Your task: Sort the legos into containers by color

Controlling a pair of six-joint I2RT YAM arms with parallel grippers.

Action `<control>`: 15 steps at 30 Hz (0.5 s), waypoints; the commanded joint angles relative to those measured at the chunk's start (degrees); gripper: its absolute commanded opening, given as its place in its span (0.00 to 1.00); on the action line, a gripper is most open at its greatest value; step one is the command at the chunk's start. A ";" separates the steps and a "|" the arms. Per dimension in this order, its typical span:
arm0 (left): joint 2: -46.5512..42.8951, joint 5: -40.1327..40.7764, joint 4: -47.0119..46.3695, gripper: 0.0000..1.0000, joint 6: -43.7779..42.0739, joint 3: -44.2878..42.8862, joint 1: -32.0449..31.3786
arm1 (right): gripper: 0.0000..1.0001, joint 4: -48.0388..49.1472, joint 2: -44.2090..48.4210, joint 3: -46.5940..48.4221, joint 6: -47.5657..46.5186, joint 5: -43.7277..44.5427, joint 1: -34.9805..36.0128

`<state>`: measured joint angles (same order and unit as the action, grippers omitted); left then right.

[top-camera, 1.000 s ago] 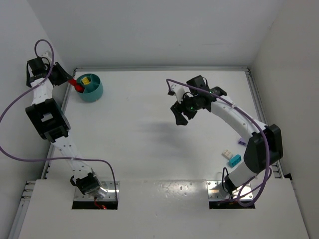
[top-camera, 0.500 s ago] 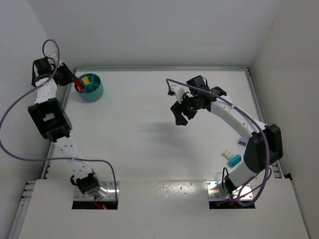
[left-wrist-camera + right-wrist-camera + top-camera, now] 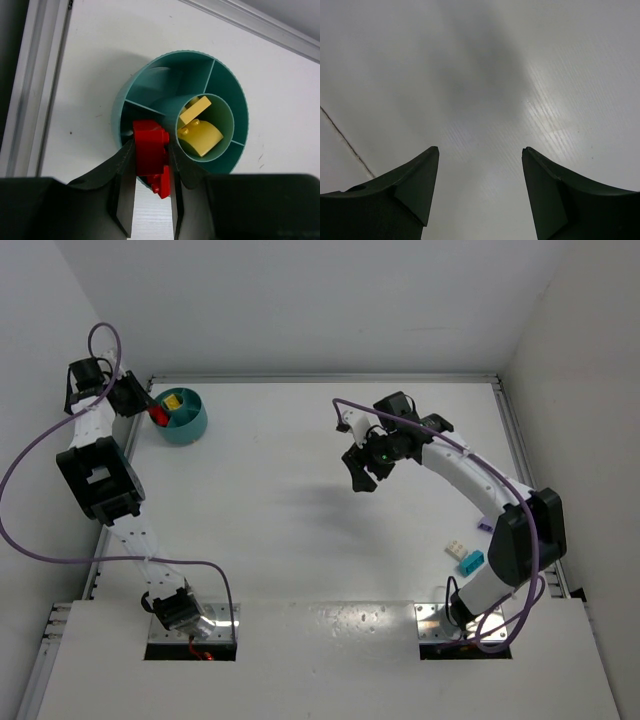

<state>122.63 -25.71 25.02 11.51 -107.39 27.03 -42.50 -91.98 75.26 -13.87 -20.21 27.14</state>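
Note:
My left gripper [image 3: 151,150] is shut on a red lego [image 3: 150,155] and holds it over the near-left rim of the teal bowl [image 3: 227,90]; the same shows in the top view, with the gripper [image 3: 152,412], the red lego [image 3: 158,416] and the bowl [image 3: 192,425]. Two yellow legos [image 3: 200,132] lie in the bowl's round middle compartment. My right gripper [image 3: 362,472] is open and empty above bare table near the middle; its view shows only its fingertips [image 3: 422,170]. A cyan lego [image 3: 471,562], a white one [image 3: 456,549] and a purple one [image 3: 485,526] lie beside the right arm.
A raised metal rail [image 3: 30,90] runs along the table's left edge, close to the bowl. The back rail [image 3: 260,25] passes just behind the bowl. White walls enclose the table on the left, back and right.
My left gripper has carried the red lego from beside the bowl's left side to above its rim. The right arm has hardly moved.

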 commanded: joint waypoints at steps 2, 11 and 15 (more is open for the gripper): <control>-0.02 3.21 1.97 0.15 -1.14 -1.41 -0.40 | 0.68 0.66 -0.56 3.13 0.33 -1.50 -0.15; -2.04 2.43 0.39 0.86 -0.43 -0.37 -0.40 | 0.68 0.14 -0.56 3.66 0.33 -1.50 -0.15; -3.62 -0.12 -1.63 0.86 1.67 -2.01 -0.40 | 0.68 0.14 0.58 3.13 0.33 -0.18 -0.15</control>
<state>122.65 -23.33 26.30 11.46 -107.39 26.96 -42.70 -92.66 76.42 -13.87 -20.12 27.14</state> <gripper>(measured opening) 0.863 0.677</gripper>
